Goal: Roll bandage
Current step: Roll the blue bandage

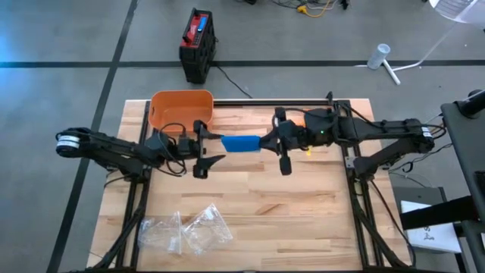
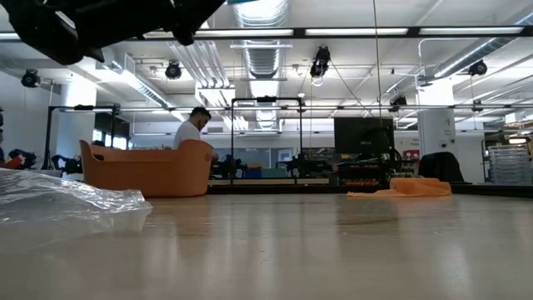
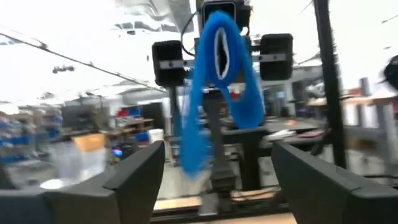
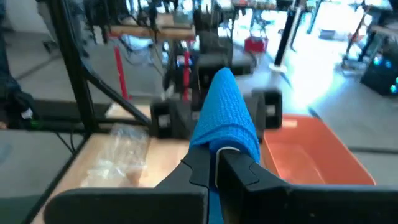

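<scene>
Blue bandage (image 1: 244,143) hangs in air over table (image 1: 303,205) centre, long axis running left-right btw the two grippers. Right gripper (image 1: 267,142) is clamped on its right end; in right wrist view fingers (image 4: 239,165) pinch the cloth. Left gripper (image 1: 214,146) sits just beside the free left end, fingers spread wide, nothing in them, so left arm is nearer the loose end, prob next to take it. Orange bin (image 1: 180,108) at back left, contents not visible. Plastic bags (image 1: 186,229) lie at front left
</scene>
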`<state>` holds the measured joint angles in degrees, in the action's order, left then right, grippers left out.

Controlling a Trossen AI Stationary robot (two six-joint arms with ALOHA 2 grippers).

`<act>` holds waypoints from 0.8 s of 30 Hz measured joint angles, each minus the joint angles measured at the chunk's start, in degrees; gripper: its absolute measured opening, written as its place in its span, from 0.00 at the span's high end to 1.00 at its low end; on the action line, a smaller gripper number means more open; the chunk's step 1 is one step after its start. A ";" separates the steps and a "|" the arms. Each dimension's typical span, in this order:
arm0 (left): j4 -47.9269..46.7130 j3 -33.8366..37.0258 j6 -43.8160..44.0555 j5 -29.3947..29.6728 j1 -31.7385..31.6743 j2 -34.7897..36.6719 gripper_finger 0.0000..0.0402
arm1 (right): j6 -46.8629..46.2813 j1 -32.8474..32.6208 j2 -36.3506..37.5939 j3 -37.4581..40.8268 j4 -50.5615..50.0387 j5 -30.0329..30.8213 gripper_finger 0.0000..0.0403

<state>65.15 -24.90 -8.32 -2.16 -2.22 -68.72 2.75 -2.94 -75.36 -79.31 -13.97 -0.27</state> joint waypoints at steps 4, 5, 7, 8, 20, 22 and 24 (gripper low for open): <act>-0.66 -2.07 -2.07 0.00 -0.17 -2.11 0.26 | 1.15 -0.06 0.05 -0.07 3.33 -2.35 0.99; -0.80 -2.40 -1.94 -0.01 -0.17 -2.42 0.26 | 1.41 -0.07 0.05 -0.04 3.49 -3.43 0.99; -1.67 -2.55 -1.72 0.01 -0.15 -2.49 0.26 | 1.89 -0.02 -0.42 -0.05 4.67 -4.93 0.99; -1.57 -2.66 -1.69 0.01 -0.06 -2.50 0.27 | 1.95 -0.02 -0.52 -0.07 4.69 -5.05 0.99; -2.38 -2.06 1.36 -4.86 -0.08 0.21 0.36 | 2.42 -0.37 -2.24 0.04 4.47 -4.21 0.99; -2.54 -2.06 1.34 -3.49 -0.08 0.02 0.37 | 2.43 -0.56 -2.38 0.04 4.65 -4.30 0.99; -2.83 -2.06 1.25 -3.00 -0.08 -0.02 0.38 | 2.43 -0.83 -2.38 0.04 5.06 -4.88 0.99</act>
<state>62.32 -26.96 -7.07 -5.16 -2.31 -68.74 5.17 -3.77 -77.73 -79.26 -8.91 -5.15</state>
